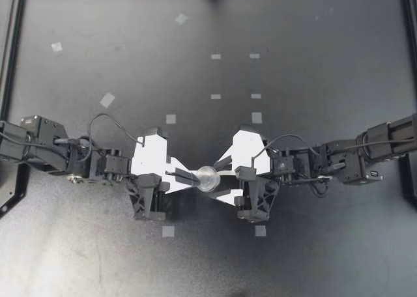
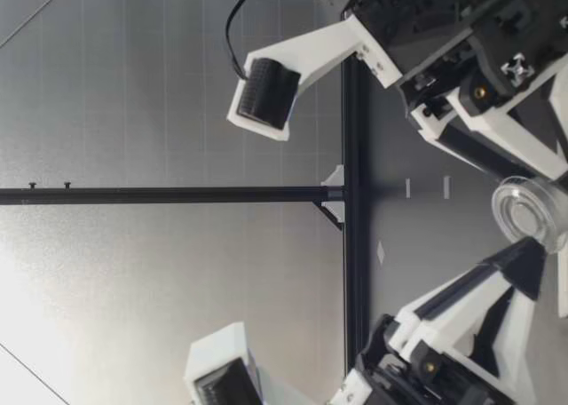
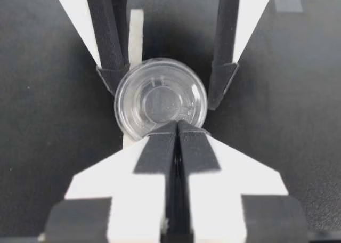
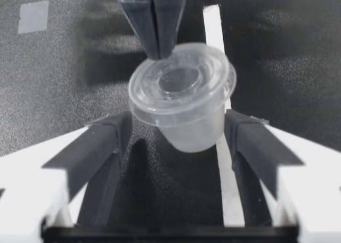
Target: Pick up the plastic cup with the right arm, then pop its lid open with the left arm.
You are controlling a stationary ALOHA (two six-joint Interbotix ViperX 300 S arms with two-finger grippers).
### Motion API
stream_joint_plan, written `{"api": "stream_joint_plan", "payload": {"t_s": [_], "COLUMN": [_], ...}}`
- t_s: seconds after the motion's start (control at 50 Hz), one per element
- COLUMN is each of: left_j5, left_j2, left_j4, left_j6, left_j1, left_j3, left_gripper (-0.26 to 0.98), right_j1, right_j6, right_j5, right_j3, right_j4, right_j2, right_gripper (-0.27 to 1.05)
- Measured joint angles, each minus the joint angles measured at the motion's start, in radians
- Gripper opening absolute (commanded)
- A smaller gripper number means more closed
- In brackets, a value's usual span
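Looking straight down: left gripper jaws clench the rim of a small clear lidded plastic cup over the dark matte tabletop; right gripper jaws stand released around it. Low view: grey gridded wall behind. Right wrist view: cup tilted, clear of the surface.

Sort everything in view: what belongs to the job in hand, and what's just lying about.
In hand: clear lidded cup, pinched at its rim by my left gripper; my right gripper, open around it.
Lying about: pale tape squares on the dark table.
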Motion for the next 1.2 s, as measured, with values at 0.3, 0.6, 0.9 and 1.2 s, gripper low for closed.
{"api": "stream_joint_plan", "payload": {"t_s": [0.3,0.6,0.9,1.2], "left_j5": [0.000,0.000,-0.002,0.032], "left_j2": [0.003,0.005,0.005,-0.035], "left_j4": [0.000,0.000,0.000,-0.002], "left_j6": [0.000,0.000,0.000,0.000], "left_j1": [0.000,0.000,0.000,-0.002], "left_j3": [-0.002,0.000,0.000,0.014], "left_gripper": [0.02,0.02,0.02,0.02], "right_j1": [0.000,0.000,0.000,0.009], "right_j6": [0.002,-0.005,-0.003,0.000], "right_j5": [-0.002,0.052,0.133,0.147], "right_j3": [-0.002,-0.041,-0.071,-0.018], "right_j4": [0.002,-0.026,-0.061,-0.071], "right_j2": [0.003,0.025,0.023,-0.041], "right_gripper": [0.68,0.63,0.33,0.26]}}
